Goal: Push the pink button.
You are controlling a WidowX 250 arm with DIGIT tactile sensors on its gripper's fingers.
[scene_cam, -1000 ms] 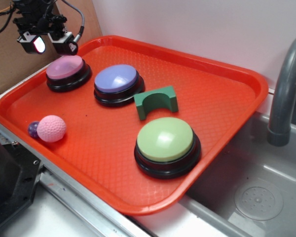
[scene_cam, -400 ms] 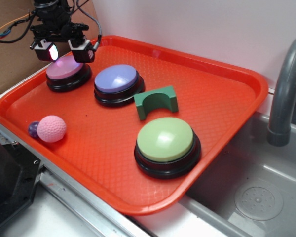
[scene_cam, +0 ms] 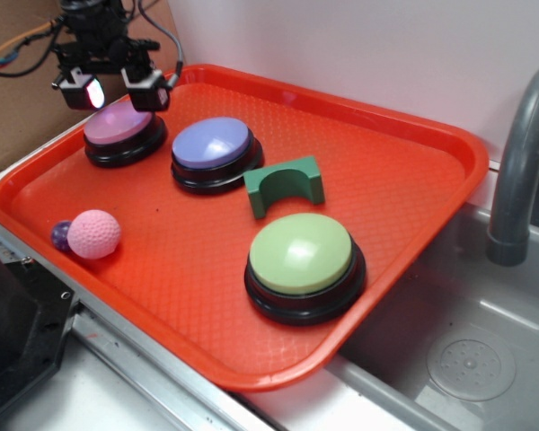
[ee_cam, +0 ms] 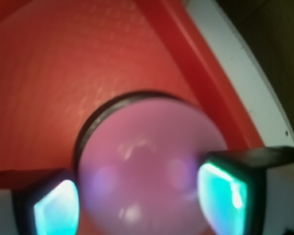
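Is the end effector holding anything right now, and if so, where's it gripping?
Nothing is held. The end effector is open, its fingers spread to either side above the pink button, with nothing clamped between them.

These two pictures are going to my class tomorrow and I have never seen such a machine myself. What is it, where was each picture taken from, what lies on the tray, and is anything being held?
The machine is a small robot arm ending in a black two-fingered gripper. The wide picture comes from a camera standing beside the scene; the blurred close one comes from a camera on the arm's wrist, looking down between the fingers.

On the red plastic tray lie a round pink dome button on a black base, a purple-blue dome button, a larger green dome button, a green arch-shaped block, a pink dimpled ball and a small purple object beside it. A grey sink sits to the right.

Nothing is held: the open gripper hangs over the pink button.
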